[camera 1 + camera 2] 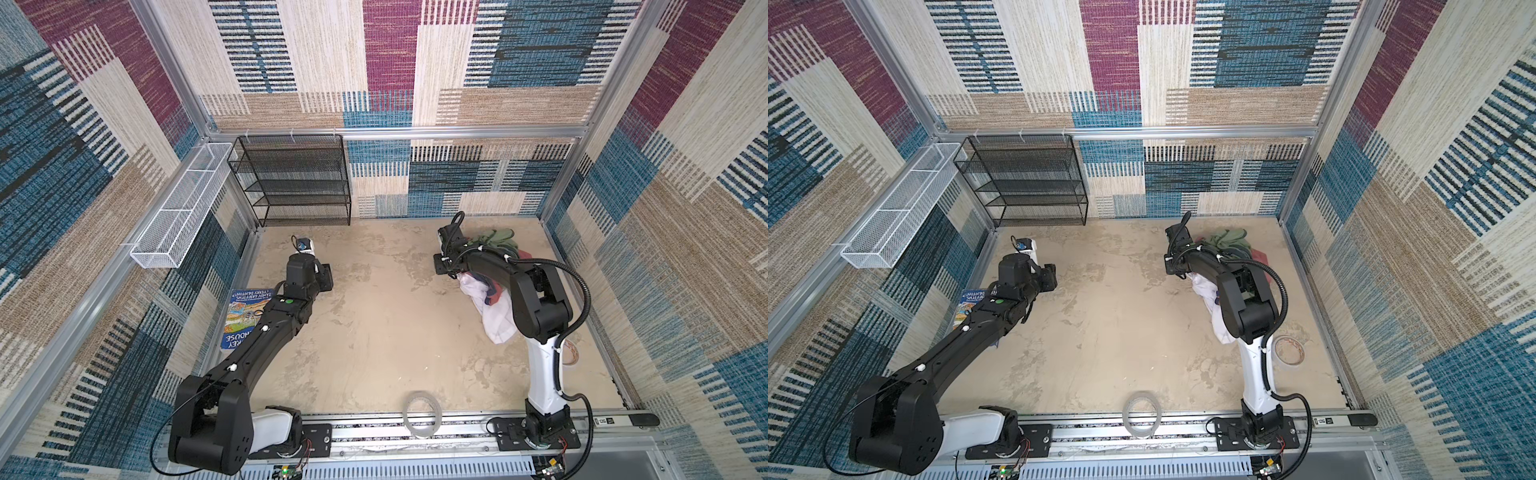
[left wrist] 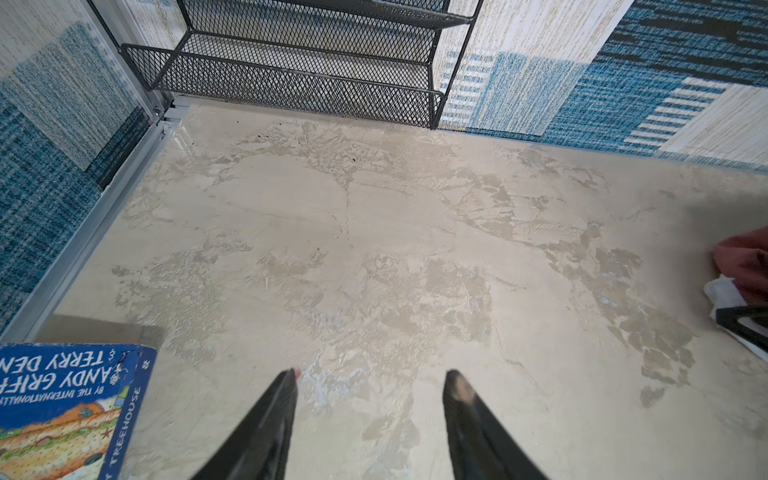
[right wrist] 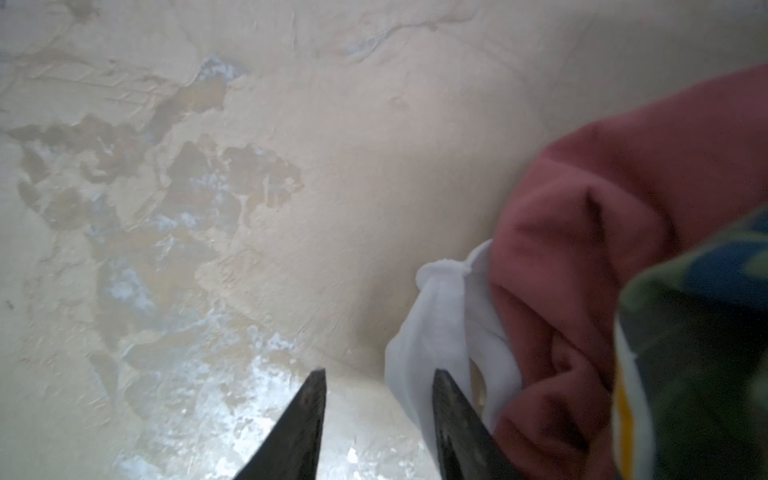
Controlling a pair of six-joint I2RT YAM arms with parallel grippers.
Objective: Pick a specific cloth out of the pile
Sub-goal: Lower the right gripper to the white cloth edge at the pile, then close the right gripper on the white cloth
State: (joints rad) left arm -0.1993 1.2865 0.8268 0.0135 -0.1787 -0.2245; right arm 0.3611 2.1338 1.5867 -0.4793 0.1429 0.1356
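Observation:
The pile (image 1: 496,241) lies at the back right of the table, olive green on top, partly hidden under my right arm. The cloth (image 1: 496,320) is plain white and trails from the pile toward the front in both top views (image 1: 1219,328). My right gripper (image 3: 378,374) is open just above the table at the pile's left edge (image 1: 440,264). One of its fingers (image 3: 453,415) rests against a fold of the cloth (image 3: 440,299), beside the red-pink garment (image 3: 602,199). My left gripper (image 2: 372,374) is open over bare table at the left (image 1: 326,278), holding nothing.
A blue book (image 1: 245,316) lies by the left wall under my left arm. A black mesh shelf (image 1: 295,178) stands at the back left, with a white wire basket (image 1: 183,208) on the left wall. One tape roll (image 1: 422,415) sits at the front rail, another (image 1: 1289,351) near my right arm.

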